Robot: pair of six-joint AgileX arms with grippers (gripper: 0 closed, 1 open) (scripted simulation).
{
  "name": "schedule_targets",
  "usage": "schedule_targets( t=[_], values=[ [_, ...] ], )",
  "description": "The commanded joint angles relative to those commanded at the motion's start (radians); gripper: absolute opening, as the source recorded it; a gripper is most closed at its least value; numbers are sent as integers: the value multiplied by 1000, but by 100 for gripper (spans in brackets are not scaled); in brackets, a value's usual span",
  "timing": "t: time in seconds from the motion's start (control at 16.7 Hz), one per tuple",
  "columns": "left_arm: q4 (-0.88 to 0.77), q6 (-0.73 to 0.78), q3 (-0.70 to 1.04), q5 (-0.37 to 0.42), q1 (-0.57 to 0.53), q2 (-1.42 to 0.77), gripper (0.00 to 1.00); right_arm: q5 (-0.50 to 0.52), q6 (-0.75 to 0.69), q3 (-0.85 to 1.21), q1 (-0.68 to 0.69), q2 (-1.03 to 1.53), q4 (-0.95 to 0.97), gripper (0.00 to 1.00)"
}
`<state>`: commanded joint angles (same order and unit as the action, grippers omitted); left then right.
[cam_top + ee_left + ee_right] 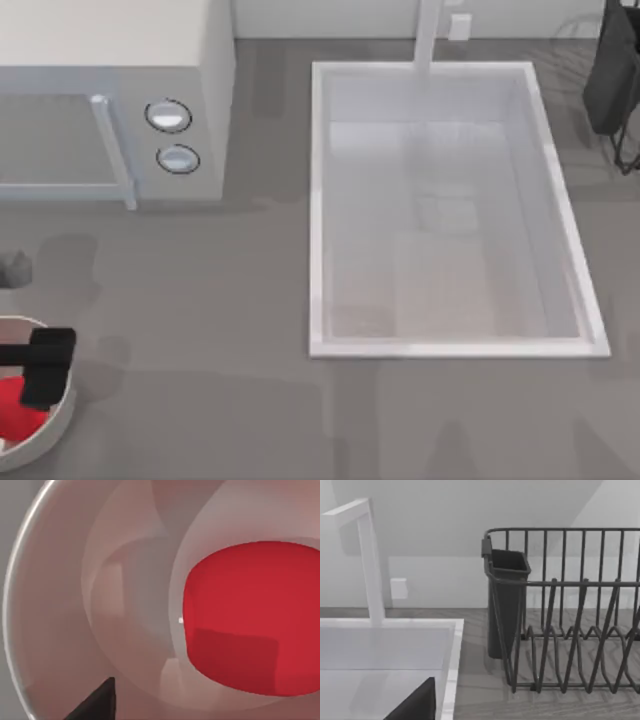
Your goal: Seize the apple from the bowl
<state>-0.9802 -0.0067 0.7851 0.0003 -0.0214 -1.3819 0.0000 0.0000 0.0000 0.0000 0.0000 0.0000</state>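
Apple, bright red and a little squarish, lies inside the bowl at the near left corner of the table. From above, its red shows under and beside the dark body of the left tool, which hangs over the bowl with part of it crossing the bowl's rim. In the left wrist view the apple sits on the pale floor of the bowl, with a shadow across its lower part and the thick smooth rim curving around it. One dark fingertip of the left tool juts into that view, set over the bowl's inner wall and apart from the apple; whether the left tool's fingers are spread or drawn together I cannot tell, and nothing shows them touching the fruit.

Beyond the bowl, a microwave with two round knobs stands at the far left of the table. A white sink with a faucet at its far edge takes up the middle and right. A dark dish rack stands at the far right corner. The right wrist view faces that rack, its cutlery holder and the sink's edge, with one dark fingertip of the right tool at the border; its opening cannot be told either.
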Motion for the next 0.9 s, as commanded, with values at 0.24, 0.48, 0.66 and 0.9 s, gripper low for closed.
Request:
schedule_targets(
  t=[0.24,0.48,0.66,0.9],
  values=[
    [235,3,-114,0,1,-96,100,0,0,0,0,0,0,100],
    [382,6,-201,0,1,-170,100,0,0,0,0,0,0,100],
    [393,6,-209,0,1,-178,100,0,0,0,0,0,0,100],
    [393,6,-209,0,1,-178,85,0,0,0,0,0,0,100]
  ],
)
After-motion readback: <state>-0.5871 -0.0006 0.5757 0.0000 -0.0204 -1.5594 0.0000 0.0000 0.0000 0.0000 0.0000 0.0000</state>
